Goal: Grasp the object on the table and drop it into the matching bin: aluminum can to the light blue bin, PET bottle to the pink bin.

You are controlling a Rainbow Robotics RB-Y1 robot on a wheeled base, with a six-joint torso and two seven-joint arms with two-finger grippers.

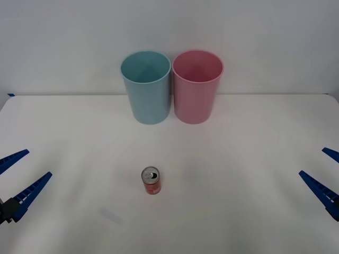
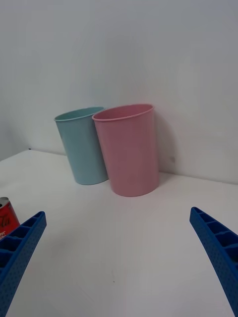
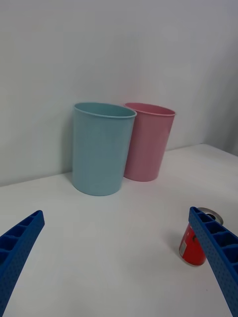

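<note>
The aluminum can [image 1: 151, 181], small and red with a silver top, stands upright on the white table [image 1: 249, 159] near the front middle. Behind it the light blue bin [image 1: 145, 87] and the pink bin [image 1: 197, 87] stand side by side, blue on the left. My left gripper [image 1: 20, 177] is open at the left edge, far from the can. At the right edge my right gripper [image 1: 324, 172] is open too. The left wrist view has the can [image 3: 188, 246] just beyond one finger, with both bins [image 3: 101, 148] [image 3: 149, 142] farther off. The right wrist view catches the can [image 2: 6, 216] at its edge.
A plain white wall rises behind the bins. The table's far edge runs just behind them. Wide bare tabletop lies between each gripper and the can, and between the can and the bins.
</note>
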